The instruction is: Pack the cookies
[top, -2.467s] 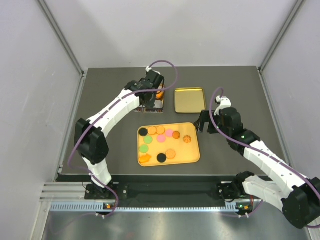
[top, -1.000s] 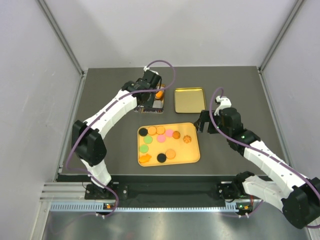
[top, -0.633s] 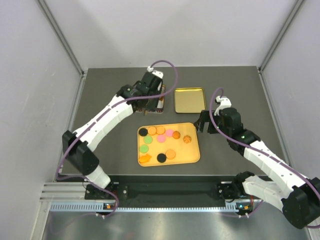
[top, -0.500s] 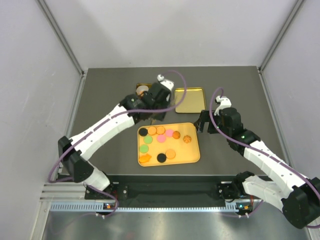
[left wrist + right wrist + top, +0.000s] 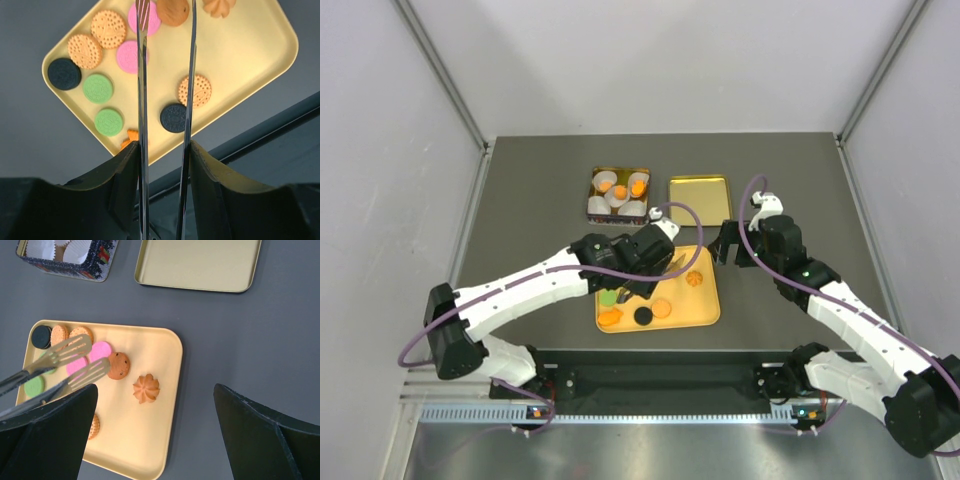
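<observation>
Several cookies lie on a yellow tray: black, tan and a flower-shaped one. The left wrist view shows pink, green, tan and black discs. My left gripper is shut on metal tongs, whose blades are apart and empty above the tray's far side. My right gripper is open and empty, above the tray's right edge. The tongs hover beside a brown cookie.
A patterned tin with white paper cups, some holding orange cookies, stands behind the tray. Its gold lid lies open-side up to the right. Both also show in the right wrist view: the tin and the lid.
My left arm has swung from over the tin at the back forward to above the yellow tray with the tongs. The tin's cups are now uncovered. The right arm has not moved.
</observation>
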Robot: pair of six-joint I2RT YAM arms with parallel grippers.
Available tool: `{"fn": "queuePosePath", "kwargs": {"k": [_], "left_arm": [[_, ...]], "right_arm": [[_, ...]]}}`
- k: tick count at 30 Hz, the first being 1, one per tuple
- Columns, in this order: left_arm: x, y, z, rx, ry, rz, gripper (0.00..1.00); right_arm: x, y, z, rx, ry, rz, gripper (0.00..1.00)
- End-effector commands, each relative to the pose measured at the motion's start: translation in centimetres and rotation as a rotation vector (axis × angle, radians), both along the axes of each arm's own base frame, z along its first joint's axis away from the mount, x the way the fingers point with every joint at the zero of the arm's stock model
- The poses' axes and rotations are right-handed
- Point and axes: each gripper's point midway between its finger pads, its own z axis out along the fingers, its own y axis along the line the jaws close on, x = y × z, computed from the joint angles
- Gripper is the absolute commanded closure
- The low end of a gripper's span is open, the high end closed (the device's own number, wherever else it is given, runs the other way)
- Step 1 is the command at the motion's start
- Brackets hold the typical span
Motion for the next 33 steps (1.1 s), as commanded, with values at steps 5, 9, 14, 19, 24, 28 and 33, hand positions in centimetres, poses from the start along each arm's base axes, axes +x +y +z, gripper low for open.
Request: {"fn": "queuePosePath", "kwargs": {"k": [5,9,14,19,24,28,33], "left_arm": [[-0.7,-0.9,-0.9,0.016,-0.001,-0.005,0.52],[-0.8,-1.0,-1.7,0.044,0.009,-0.014,0.52],[-0.5,-0.9,-2.3,0.074,0.002,-0.007,0.51],[-0.3,-1.0,-2.5,0.082,0.001,-0.006,0.5],[-0.2,-1.2,-2.8,0.092,0.006,-0.013,0.5],[-0.2,-1.5,-3.0,0.096,0.009,-0.021,0.5],[0.0,-1.8,-3.1,0.104,0.008,-0.026,0.5]], "right_arm": [[0.7,-0.3,0.3,-0.009,-0.027,-0.015,0.0],[0.7,-0.4,0.2,-0.01,-0.026,-0.016,0.0],[0.7,-0.4,0.4,-0.009,-0.029,-0.016,0.0],[0.6,-0.3,0.4,-0.007,-0.029,-0.013,0.0],[0.6,-0.4,0.5,-0.007,-0.033,-0.014,0.0],[0.6,-0.4,0.6,-0.006,-0.036,-0.014,0.0],[0.6,-0.4,0.6,-0.006,-0.036,-0.014,0.0]]}}
